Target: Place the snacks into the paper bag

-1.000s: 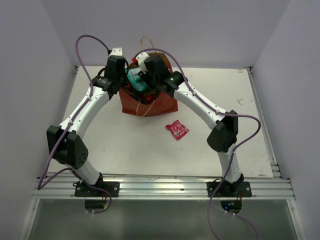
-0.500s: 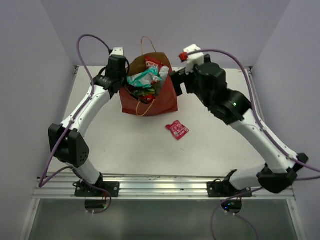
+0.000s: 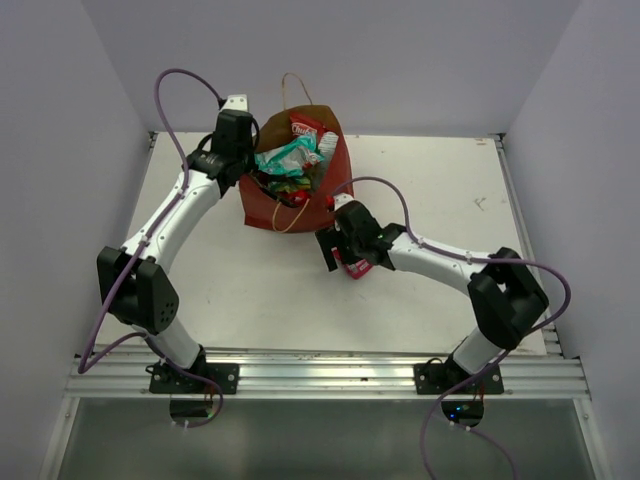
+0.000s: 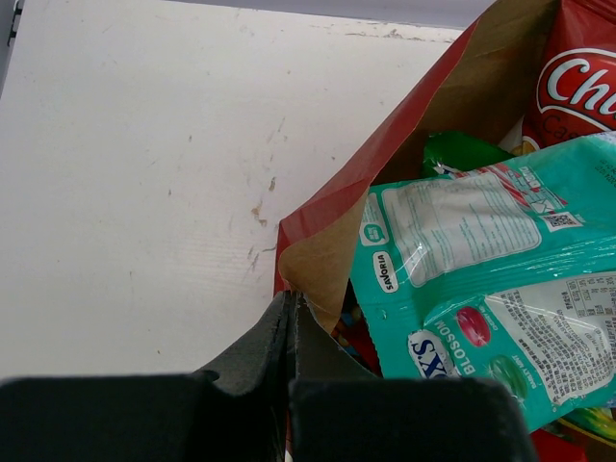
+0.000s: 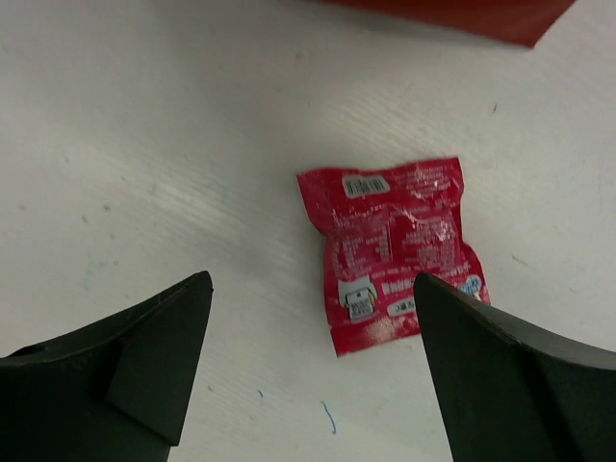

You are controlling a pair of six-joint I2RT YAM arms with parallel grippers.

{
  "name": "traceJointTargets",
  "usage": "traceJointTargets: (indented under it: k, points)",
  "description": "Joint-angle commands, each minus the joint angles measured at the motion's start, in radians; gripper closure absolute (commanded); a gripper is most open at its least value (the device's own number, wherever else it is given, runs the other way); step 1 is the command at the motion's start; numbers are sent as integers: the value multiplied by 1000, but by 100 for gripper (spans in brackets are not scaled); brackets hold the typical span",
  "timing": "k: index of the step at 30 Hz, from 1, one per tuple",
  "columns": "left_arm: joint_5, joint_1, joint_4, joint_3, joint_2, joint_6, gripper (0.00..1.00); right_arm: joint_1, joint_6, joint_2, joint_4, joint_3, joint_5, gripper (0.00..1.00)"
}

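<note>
On my left, the left gripper point(image 4: 292, 303) has its black fingers pressed together on the near corner of the rim of the reddish-brown upright paper carrier bag point(image 3: 300, 212), which stands at the back of the white table point(image 3: 230, 280). Inside the bag I see a teal crinkly packet point(image 4: 462, 250) lying on top, with a red chip bag with a white logo point(image 4: 582, 87) behind it. To the right, the right gripper point(image 5: 310, 284) hangs wide open with nothing in it, over a small red-pink crinkly packet point(image 5: 399, 250) lying flat on the table just in front of the bag.
</note>
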Motion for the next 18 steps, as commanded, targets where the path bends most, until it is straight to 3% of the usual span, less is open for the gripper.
traceJointTargets:
  k: [1, 13, 15, 18]
  points:
    - [11, -1, 15, 13, -6, 17, 100, -27, 50, -4, 212, 4, -14, 11]
    - [-12, -1, 15, 11, -9, 31, 100, -115, 73, 180, 218, -19, -38, 12]
    - [-18, -1, 15, 13, -10, 34, 100, -126, 79, 208, 207, -18, -52, 16]
    - [-21, -1, 15, 14, -7, 34, 100, -127, 79, 210, 165, -7, -44, 29]
